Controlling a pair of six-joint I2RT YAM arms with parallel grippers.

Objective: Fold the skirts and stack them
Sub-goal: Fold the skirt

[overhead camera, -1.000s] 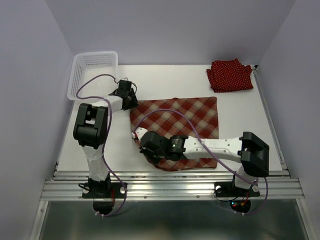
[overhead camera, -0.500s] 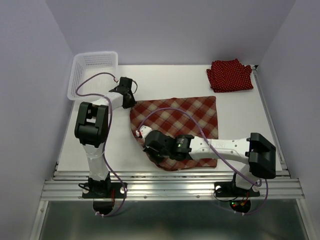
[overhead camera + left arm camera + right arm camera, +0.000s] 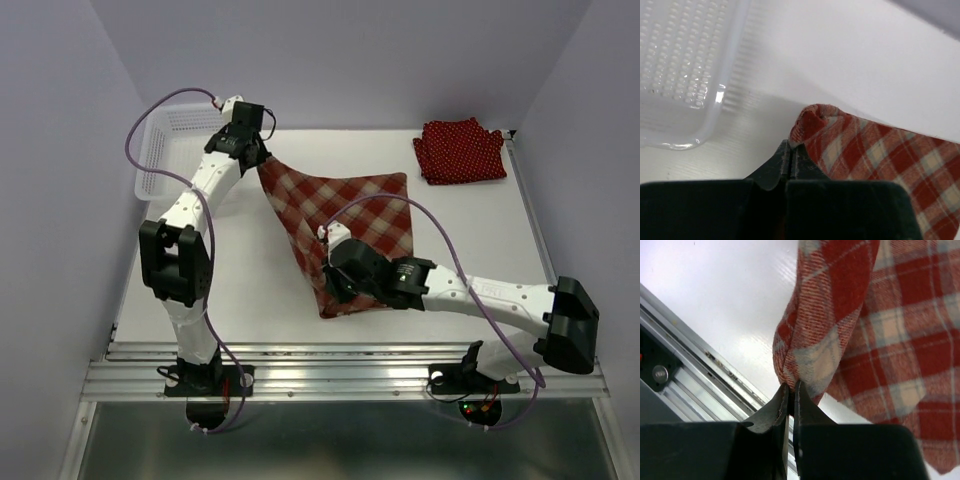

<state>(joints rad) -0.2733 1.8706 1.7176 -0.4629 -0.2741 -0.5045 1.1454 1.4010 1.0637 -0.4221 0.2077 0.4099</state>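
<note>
My left gripper [image 3: 790,150], just right of the white basket [image 3: 165,140], was pinched fully closed on one corner of the plaid skirt [image 3: 350,215]. The skirt was hanging slack, right of the basket and nearer me. My right gripper [image 3: 789,387], farther right again, was clamped tight on another corner. The cloth looked light and limp, so I judged corners and hems the best holds. A folded polka-dot pile [image 3: 458,150] lay far right of the basket.

Place: you're in a robot lab test cell.
Walls: plain lavender panels [image 3: 60,150] box in your white table [image 3: 250,290].
Mount: bare aluminium rail [image 3: 340,375] frames your near edge.
</note>
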